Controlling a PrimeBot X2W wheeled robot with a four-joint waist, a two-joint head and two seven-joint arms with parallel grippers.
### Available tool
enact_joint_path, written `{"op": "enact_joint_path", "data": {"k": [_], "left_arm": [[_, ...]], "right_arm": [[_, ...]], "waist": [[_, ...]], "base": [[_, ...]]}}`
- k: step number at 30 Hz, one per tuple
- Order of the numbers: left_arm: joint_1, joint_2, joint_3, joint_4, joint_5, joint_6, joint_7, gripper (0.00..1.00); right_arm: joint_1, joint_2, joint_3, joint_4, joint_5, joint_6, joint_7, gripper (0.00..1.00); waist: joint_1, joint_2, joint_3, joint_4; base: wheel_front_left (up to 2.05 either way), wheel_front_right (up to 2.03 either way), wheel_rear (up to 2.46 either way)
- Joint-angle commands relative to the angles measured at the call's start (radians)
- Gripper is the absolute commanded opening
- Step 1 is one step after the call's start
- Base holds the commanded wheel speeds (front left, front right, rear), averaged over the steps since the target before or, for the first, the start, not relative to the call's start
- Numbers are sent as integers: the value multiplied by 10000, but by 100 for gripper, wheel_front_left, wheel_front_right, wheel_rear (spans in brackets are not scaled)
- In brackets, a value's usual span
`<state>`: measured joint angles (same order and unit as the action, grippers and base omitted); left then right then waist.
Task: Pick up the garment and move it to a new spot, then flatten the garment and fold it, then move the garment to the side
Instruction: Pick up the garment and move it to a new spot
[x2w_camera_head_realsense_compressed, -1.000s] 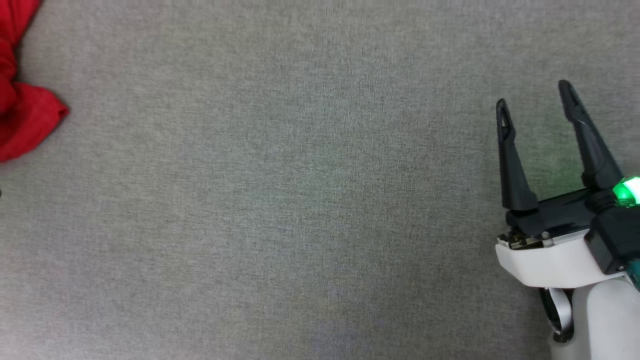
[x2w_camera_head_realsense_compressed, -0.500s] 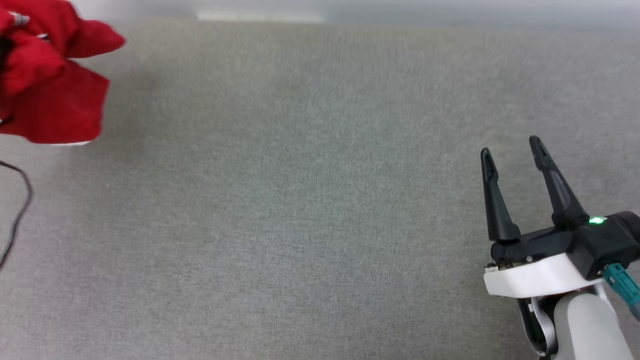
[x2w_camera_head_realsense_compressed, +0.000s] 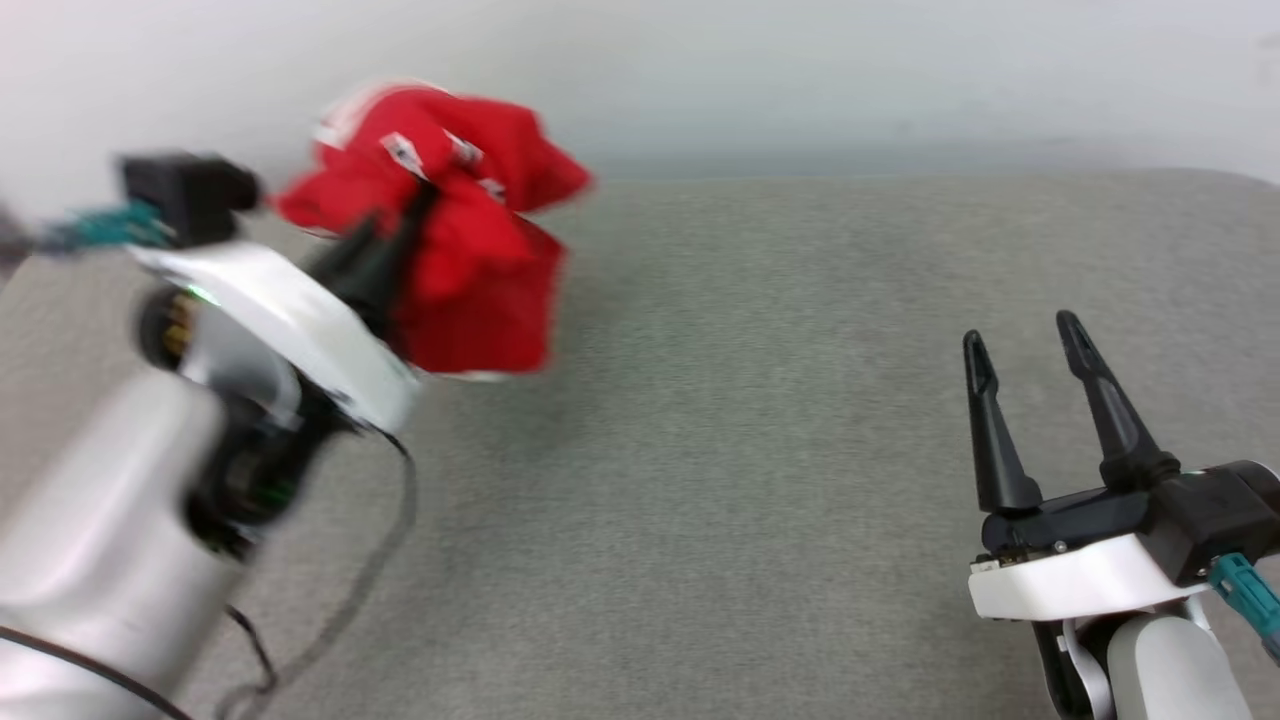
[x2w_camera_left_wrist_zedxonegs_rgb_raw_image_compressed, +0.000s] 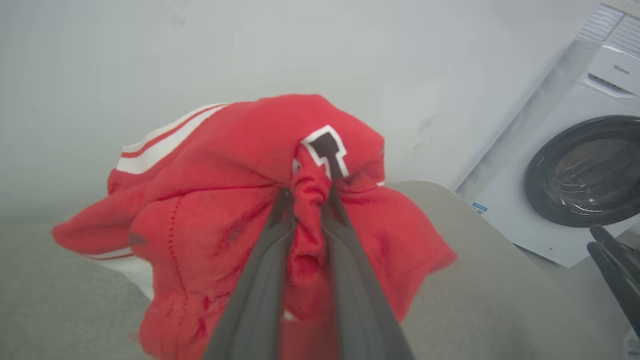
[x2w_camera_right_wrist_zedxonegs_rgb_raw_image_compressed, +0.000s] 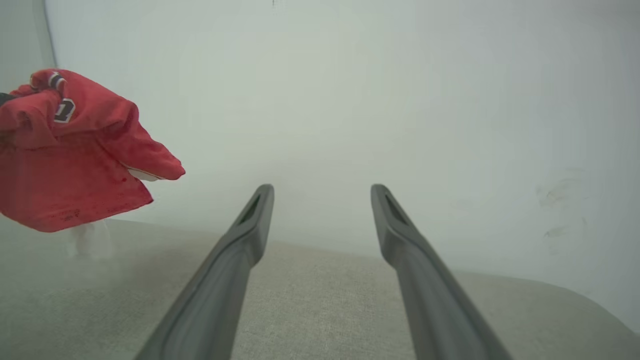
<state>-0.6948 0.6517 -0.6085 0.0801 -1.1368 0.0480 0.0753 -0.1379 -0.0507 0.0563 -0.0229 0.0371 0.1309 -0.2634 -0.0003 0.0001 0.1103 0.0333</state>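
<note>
Pinching a bunched fold, your left gripper (x2w_camera_left_wrist_zedxonegs_rgb_raw_image_compressed: 307, 192) holds the soft, probably light garment (x2w_camera_left_wrist_zedxonegs_rgb_raw_image_compressed: 220, 210) above the table (x2w_camera_head_realsense_compressed: 720, 520); regrip at its shoulders. Over the table, your right gripper (x2w_camera_head_realsense_compressed: 1022, 332) stands open.

Tabletop (x2w_camera_head_realsense_compressed: 720, 470) covered in grey woven cloth, smooth and flat. Far edge runs straight along pale wall; far right corner rounded. Garment (x2w_camera_head_realsense_compressed: 470, 290) hangs bunched over far left part, soft shadow on cloth beneath; whether lowest fold touches cloth, cannot tell. Thin dark cable (x2w_camera_head_realsense_compressed: 365, 585) trails over near left area, blurred; contact with cloth unclear.
</note>
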Motion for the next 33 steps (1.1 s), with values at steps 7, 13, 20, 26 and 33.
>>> {"op": "enact_joint_path", "data": {"k": [7,13,20,26,33], "left_arm": [[993,-1948,-1505,302,745,503,-630,0],[1017,-3238,-2421,1543,1205,317,-971,0],[664,-4337,-3107,3400,1517,-395,-1275,100],[489,-4670,-3285,4369,1730,-908,-1855,100],[711,-4115,-2643,4249,1741,-983,-2925,100]], "right_arm": [[12,11,-59,-244,-50,-3,-19,100],[-128,11,46,-340,-15,-3,-19,100],[-149,11,27,-386,-52,-3,-19,100],[-113,9,71,-255,-24,-3,-20,100],[55,1,-227,-97,-23,-5,-20,100]], "waist": [[3,-1,318,-1271],[3,-1,711,-1786],[3,-1,1043,-1966],[3,-1,864,-1769],[3,-1,118,-1308]], "base": [[0,0,0],[0,0,0],[0,0,0],[0,0,0],[0,0,0]]}}
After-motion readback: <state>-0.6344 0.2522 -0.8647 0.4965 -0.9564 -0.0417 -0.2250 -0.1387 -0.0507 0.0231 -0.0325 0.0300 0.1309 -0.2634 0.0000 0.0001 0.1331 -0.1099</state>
